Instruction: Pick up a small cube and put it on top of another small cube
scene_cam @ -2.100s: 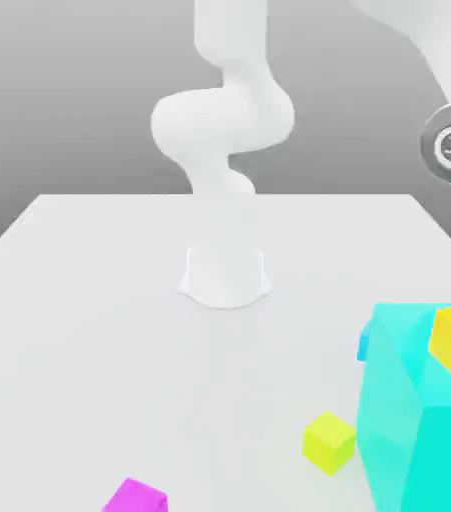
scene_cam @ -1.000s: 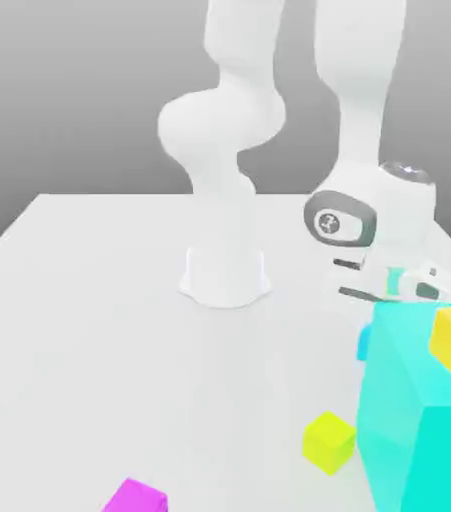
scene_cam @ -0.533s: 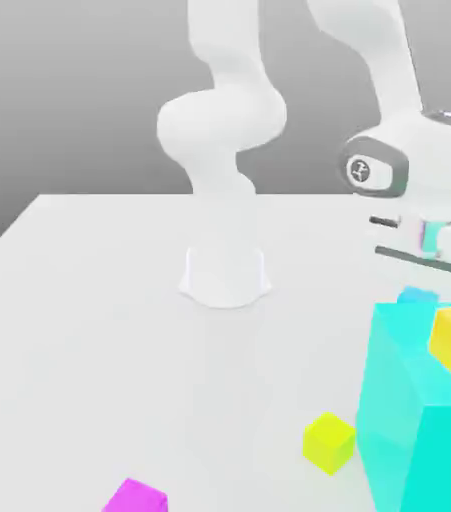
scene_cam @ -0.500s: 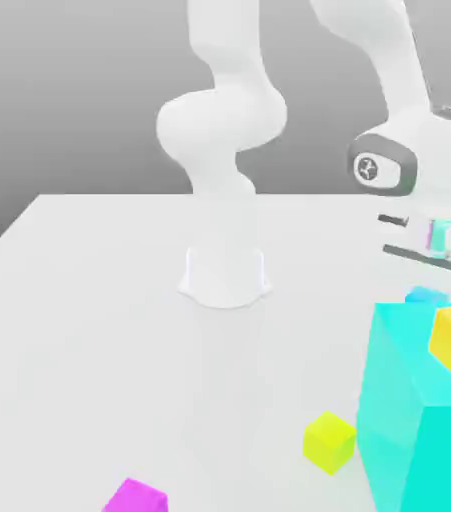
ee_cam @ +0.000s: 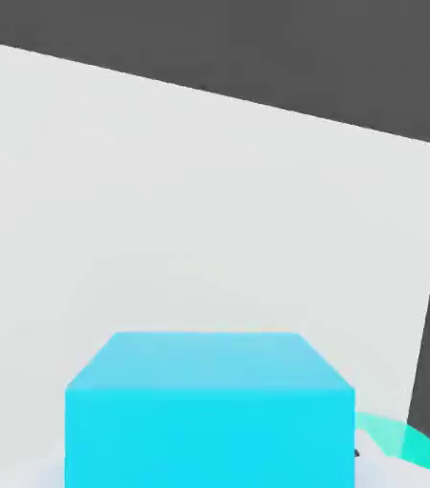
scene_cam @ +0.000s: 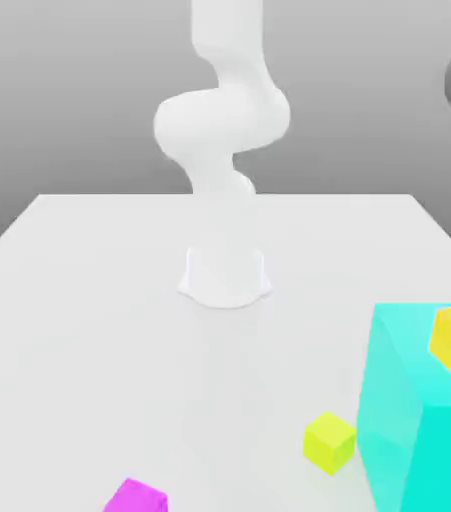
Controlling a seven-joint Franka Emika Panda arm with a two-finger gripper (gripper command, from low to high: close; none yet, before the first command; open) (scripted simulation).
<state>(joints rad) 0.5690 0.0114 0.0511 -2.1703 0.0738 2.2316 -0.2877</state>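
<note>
The small blue cube is clamped in the tool. An off-centre release could tumble it.

White tabletop, grey backdrop
The backdrop is shading darker toward the table's far edge; even light is washing the white surface.

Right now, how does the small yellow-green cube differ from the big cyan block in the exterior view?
The yellow-green cube is much smaller than the cyan block. The cube is yellow-green, while the block is a bright cyan. The cube shows whole, while the block runs out of the picture at the exterior view's right. Both are plain, with flat faces.
</note>
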